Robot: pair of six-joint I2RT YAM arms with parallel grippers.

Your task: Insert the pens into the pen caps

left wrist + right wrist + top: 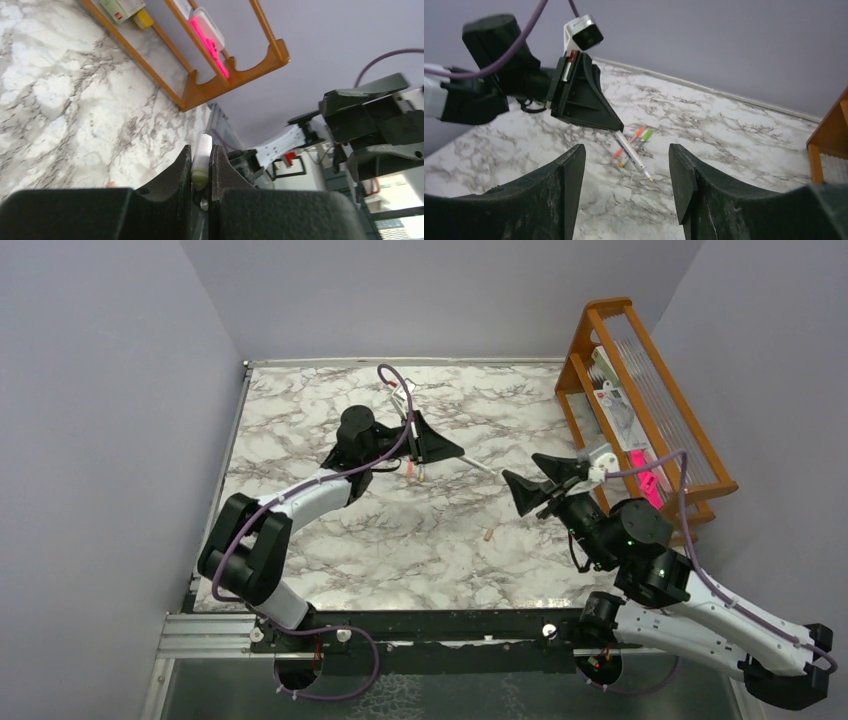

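My left gripper (455, 452) is shut on a whitish pen (480, 465) whose tip sticks out toward the right arm. In the left wrist view the jaws (201, 150) pinch its barrel (202, 150) just above a green band. My right gripper (520, 468) is open and empty, facing that pen tip a short way off. The right wrist view shows the pen (634, 152) between and beyond my open right gripper (625, 156). An orange-red pen (628, 143) and a green-ended pen (644, 137) lie on the table behind. A tan-orange cap (488, 535) lies alone on the marble.
A wooden rack (640, 390) holding packets and a pink item stands along the right edge of the marble table (330, 540); it also shows in the left wrist view (225, 75). Grey walls close the left, back and right sides.
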